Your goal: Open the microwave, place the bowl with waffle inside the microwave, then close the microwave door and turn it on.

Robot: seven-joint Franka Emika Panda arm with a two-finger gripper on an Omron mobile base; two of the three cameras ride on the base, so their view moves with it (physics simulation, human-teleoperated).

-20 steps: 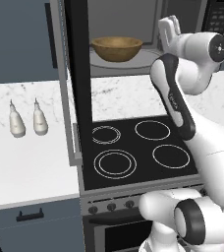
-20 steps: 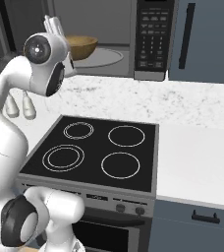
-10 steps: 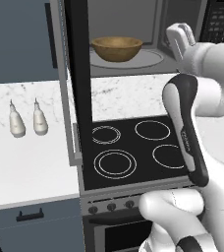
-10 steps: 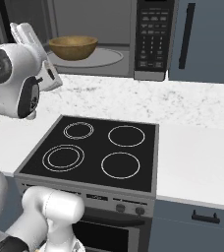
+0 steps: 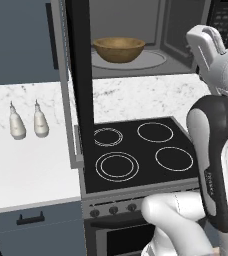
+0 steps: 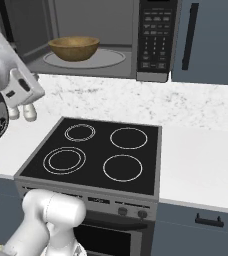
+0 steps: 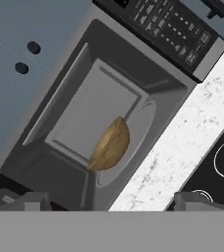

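The microwave [image 5: 151, 30] stands open, and its door [image 5: 79, 75] is swung out to the left, edge-on to the left base view. The brown wooden bowl [image 5: 118, 49] [image 6: 74, 48] rests on the round glass turntable [image 6: 108, 59] inside the grey cavity; its rim hides whatever is inside, so no waffle shows. The keypad panel [image 6: 152, 35] is on the microwave's right. My gripper [image 7: 106, 203] is open and holds nothing, drawn back from the cavity and looking at the bowl [image 7: 111, 145] from a distance. The white hand [image 5: 206, 47] hangs over the stovetop's right side.
A black four-ring stovetop [image 6: 101, 155] lies below the microwave, with white marble counter [image 6: 201, 165] to either side. Two white bottles [image 5: 17, 125] stand on the left counter. A dark blue-grey cabinet door with a black handle [image 6: 191, 35] is right of the microwave.
The hand has drawn back from the microwave's opening, toward the base and over the stovetop. The bowl stays on the turntable and the door stays open.
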